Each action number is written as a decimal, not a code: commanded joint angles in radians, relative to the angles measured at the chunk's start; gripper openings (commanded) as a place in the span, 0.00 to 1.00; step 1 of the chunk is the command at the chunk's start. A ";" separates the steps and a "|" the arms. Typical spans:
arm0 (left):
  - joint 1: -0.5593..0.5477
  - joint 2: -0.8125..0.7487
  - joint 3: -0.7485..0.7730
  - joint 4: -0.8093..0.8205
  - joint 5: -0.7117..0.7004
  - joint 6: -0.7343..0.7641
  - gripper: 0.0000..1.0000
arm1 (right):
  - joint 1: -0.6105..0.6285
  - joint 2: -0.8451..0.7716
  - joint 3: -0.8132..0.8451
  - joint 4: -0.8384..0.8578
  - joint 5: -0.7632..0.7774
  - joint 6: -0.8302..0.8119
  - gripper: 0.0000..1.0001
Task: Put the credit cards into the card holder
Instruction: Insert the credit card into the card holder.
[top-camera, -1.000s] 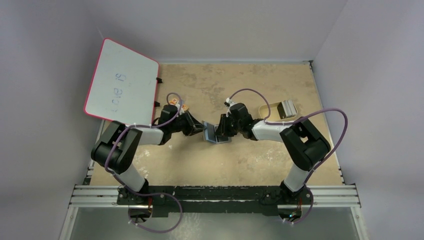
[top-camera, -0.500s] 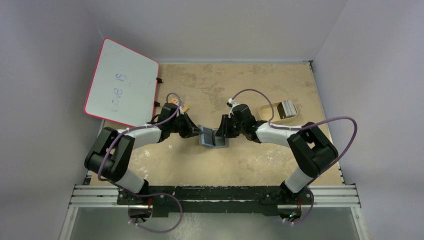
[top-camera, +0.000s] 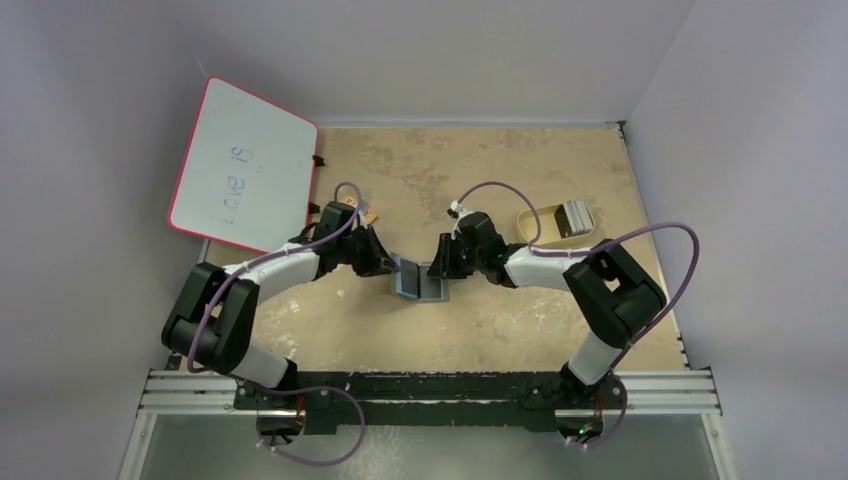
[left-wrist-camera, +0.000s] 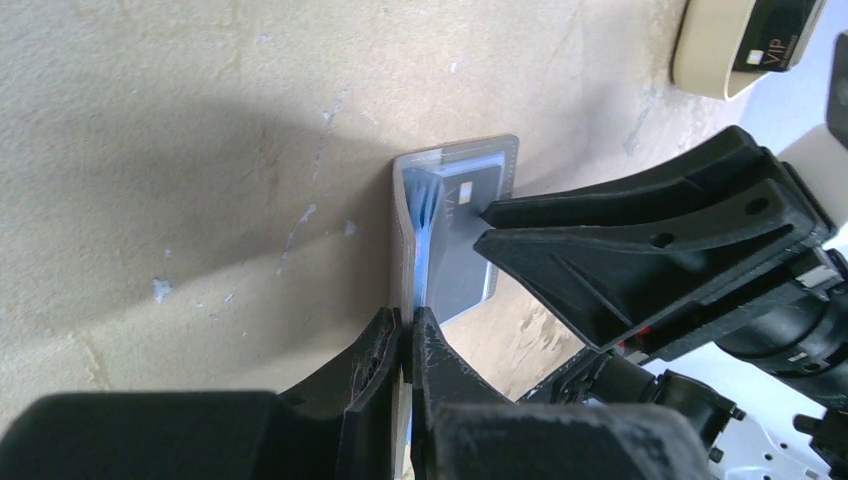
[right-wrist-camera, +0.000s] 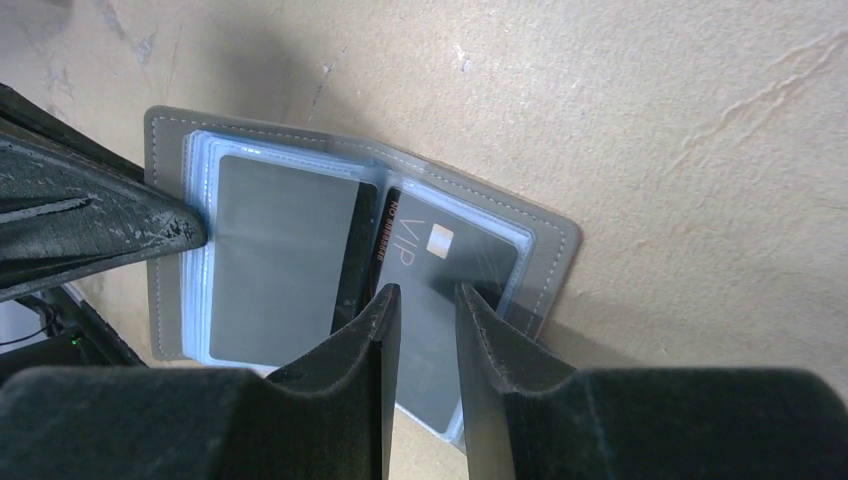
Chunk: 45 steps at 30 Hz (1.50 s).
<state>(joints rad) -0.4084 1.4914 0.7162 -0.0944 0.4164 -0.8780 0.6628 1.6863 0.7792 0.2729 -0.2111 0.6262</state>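
Card holder (top-camera: 417, 285) lies open on the table (top-camera: 480, 170), midway between the arms. Left gripper (left-wrist-camera: 405, 345) is clenched on the edge of its left cover, evidently to pin it open. Right gripper (right-wrist-camera: 425, 300) stands over the right sleeve, jaws slightly parted and grasping nothing. It straddles a VIP card (right-wrist-camera: 450, 250) part-seated there, apparently to push it home. Further credit cards (top-camera: 573, 217) sit in the tan tray (top-camera: 533, 215).

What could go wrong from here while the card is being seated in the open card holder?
The left gripper pinches only the cover edge of the card holder; a slip could let the cover flop shut. The right gripper has its tips at the VIP card, which looks only partly pocketed; pushing may drag the holder or crumple the clear sleeve.
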 joint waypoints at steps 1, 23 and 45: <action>-0.003 -0.034 0.003 0.095 0.072 -0.013 0.05 | 0.013 0.020 -0.018 0.026 0.000 0.006 0.29; -0.003 -0.030 -0.019 0.191 0.114 -0.056 0.14 | 0.014 0.034 -0.012 0.017 0.007 0.004 0.29; -0.003 -0.069 0.012 0.051 0.010 0.004 0.00 | 0.046 -0.167 0.049 -0.056 0.001 0.065 0.57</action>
<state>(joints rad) -0.4084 1.4563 0.6865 -0.0360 0.4500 -0.8970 0.6815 1.5608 0.7830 0.2302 -0.2081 0.6643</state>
